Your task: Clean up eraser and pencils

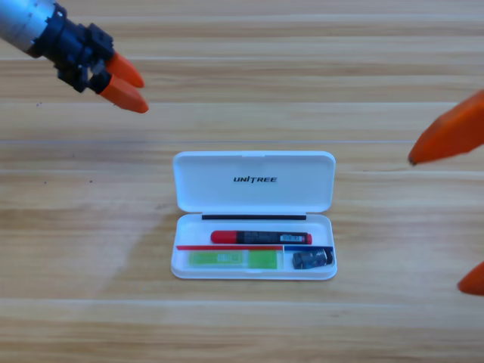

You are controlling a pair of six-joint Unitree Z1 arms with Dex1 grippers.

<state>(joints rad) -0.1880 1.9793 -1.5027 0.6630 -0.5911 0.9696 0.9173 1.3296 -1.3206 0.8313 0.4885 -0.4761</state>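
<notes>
- Pale wooden tabletop [242, 325], plank grain running side to side.
- White case [254, 181], lid thrown back flat, lying below and right of the left pincer [127, 85], and below and left of the right pincer [469, 204].
- Left pincer at the upper left corner, well apart from the case, orange jaws close together with only a narrow gap, nothing held.
- Right pincer at the right edge, mostly cut off: one jaw high, one tip low, spread wide, nothing between them.
- Red-and-black pencil [261, 237] lying lengthwise in the upper tray slot, on the case side nearest the left pincer.
- Green pencil [234, 259] in the lower left slot, thicker, light green.
- Eraser [312, 260] in the lower right compartment, small, dark grey, far shorter than either pencil.
- All three seemingly packed already; likely remaining step: closing the lid.
- For a clean close: approach the lid's far edge from behind, push it up and over the hinge line, steady the tray with the other pincer so the case does not slide, press down evenly until latched.
- Worth checking first that no item rides above the tray rim.
</notes>
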